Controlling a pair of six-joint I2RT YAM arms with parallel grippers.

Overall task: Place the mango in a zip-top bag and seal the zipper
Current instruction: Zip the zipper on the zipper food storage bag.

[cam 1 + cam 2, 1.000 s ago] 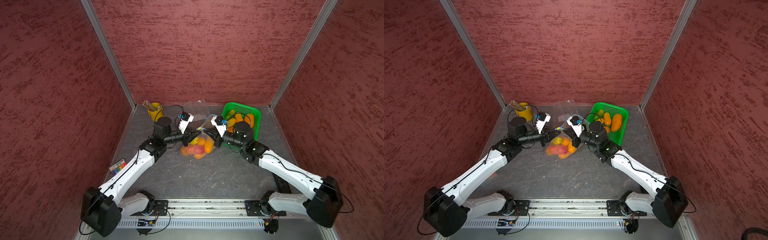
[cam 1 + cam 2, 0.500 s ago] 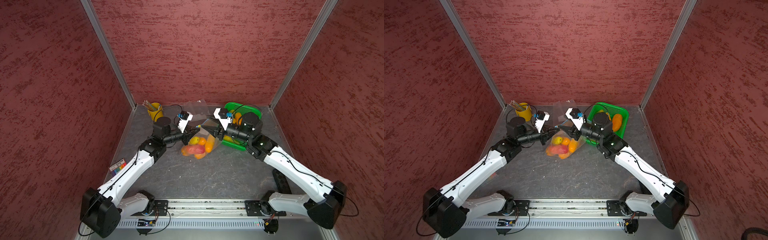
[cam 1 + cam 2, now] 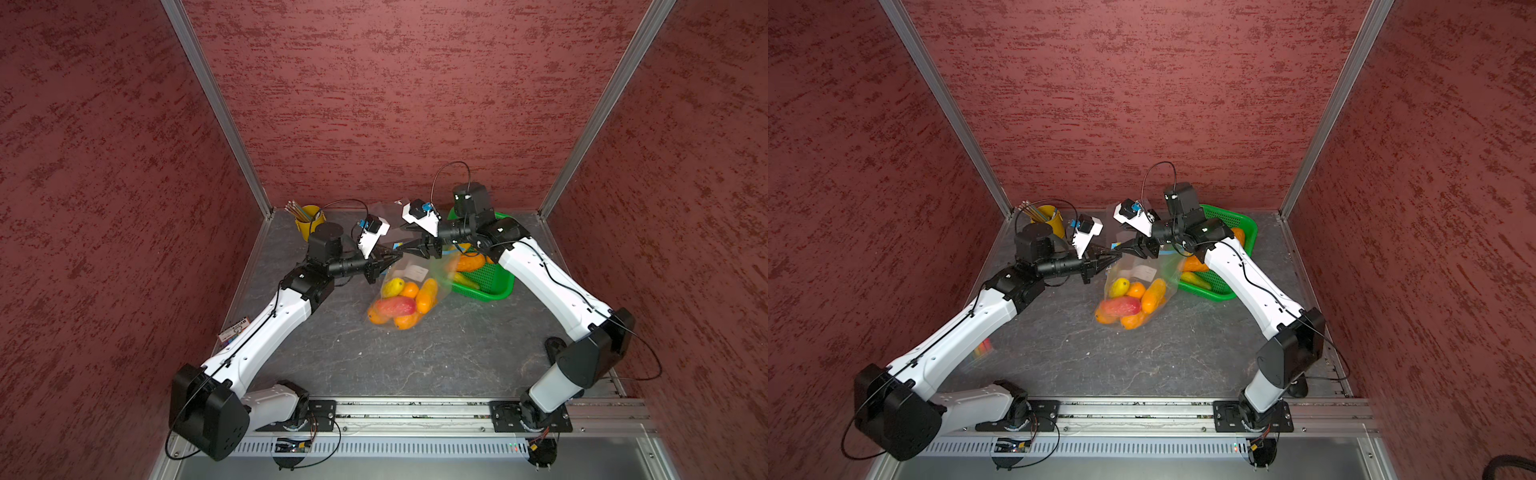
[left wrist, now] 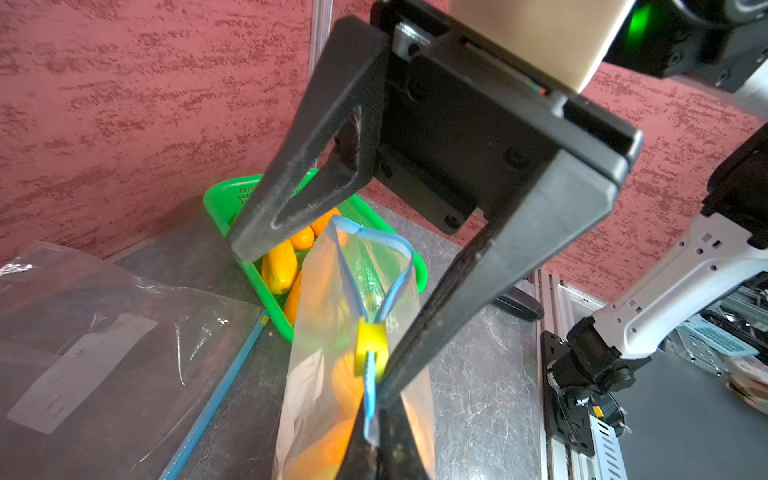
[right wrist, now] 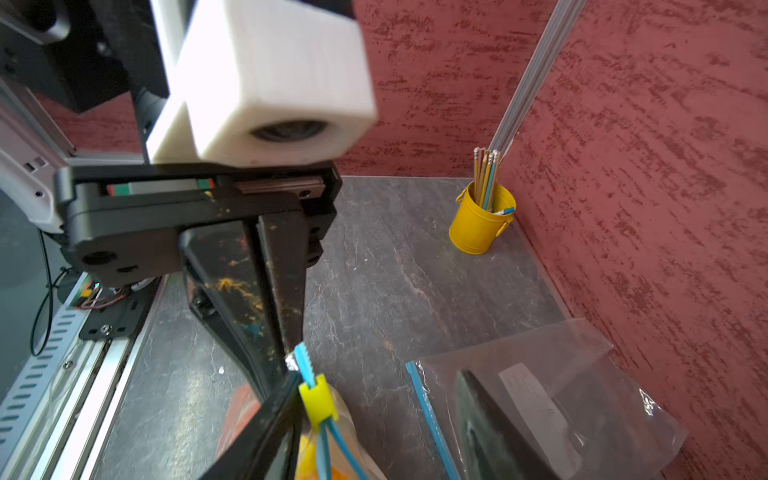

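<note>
**A:** Where is the fruit?

**B:** Several mangoes (image 3: 392, 306), red, orange and yellow, lie inside the clear zip-top bag (image 3: 411, 274) at the centre of both top views. Its bottom hangs clear of the dark counter (image 3: 415, 361) and its top is held up. More fruit sits in the green basket (image 3: 494, 286), just right of the bag.

**A:** And the left claw (image 3: 390, 258)?

**B:** Its jaws are pressed together, pinching the bag's top corner at the end of the blue zipper (image 4: 399, 266).

**A:** The right claw (image 3: 409, 248)?

**B:** Its jaws are spread and grip nothing. In the left wrist view the yellow slider (image 4: 370, 347) sits between its fingers, close against one of them. Past the slider the two blue tracks part, so the mouth gapes there.

**A:** Anything else around?

**B:** A spare bag (image 5: 540, 395) lies flat on the counter by the back wall. A yellow cup (image 3: 308, 222) of pencils stands in the corner, upper left of the bag.
</note>
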